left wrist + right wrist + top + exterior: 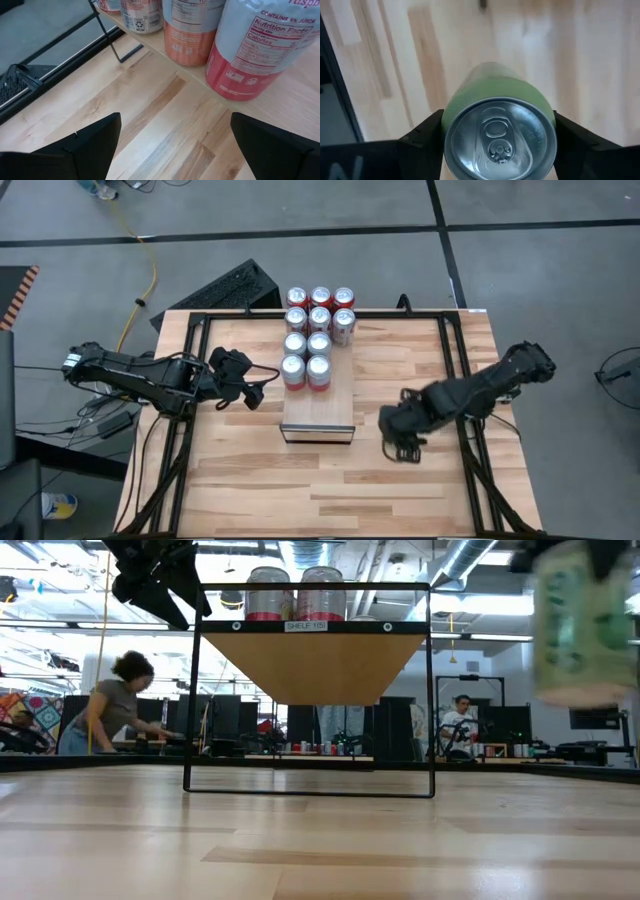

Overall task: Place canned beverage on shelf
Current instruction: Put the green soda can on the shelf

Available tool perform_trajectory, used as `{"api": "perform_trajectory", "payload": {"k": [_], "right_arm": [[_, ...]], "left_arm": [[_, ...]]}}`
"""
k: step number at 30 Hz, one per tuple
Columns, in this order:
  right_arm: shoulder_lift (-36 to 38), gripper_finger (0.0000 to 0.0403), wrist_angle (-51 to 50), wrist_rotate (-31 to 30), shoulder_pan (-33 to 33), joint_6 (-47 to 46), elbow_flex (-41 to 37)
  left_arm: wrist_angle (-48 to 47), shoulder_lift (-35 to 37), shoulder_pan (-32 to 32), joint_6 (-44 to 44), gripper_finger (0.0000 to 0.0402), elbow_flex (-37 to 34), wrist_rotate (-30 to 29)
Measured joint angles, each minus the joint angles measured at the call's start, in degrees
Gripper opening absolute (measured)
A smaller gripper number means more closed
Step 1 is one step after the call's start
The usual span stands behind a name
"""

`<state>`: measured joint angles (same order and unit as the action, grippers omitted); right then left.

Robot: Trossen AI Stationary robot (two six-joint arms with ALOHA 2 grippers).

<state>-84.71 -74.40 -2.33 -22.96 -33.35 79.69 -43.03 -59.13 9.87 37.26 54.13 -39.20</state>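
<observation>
Right of the shelf [318,415], your right gripper [497,137] is clamping a green can [499,132] clear of the tabletop [400,480] — its label blurring past reading — while your left gripper [175,142] is hanging wide open beside the shelved cans [308,365].

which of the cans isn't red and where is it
The green can, held off the shelf in the right gripper; the others on the shelf are red.

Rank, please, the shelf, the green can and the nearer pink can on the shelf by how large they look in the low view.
1. shelf, largest.
2. green can, held in the right gripper; nearness to the camera inflates it.
3. pink can, smallest; probably similar in true size.
</observation>
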Motion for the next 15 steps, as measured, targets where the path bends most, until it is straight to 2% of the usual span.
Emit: {"api": "perform_trajectory", "payload": {"k": [8,15], "right_arm": [[0.0,0.0260,-1.9,-1.4,11.5,18.1,8.6],[0.0,0.0260,-6.7,-3.1,18.1,30.5,14.4]], "left_arm": [[0.0,0.0,0.0,0.0,0.0363,0.0,1.4],[0.0,0.0,0.0,0.0,0.0363,0.0,1.2]]}}
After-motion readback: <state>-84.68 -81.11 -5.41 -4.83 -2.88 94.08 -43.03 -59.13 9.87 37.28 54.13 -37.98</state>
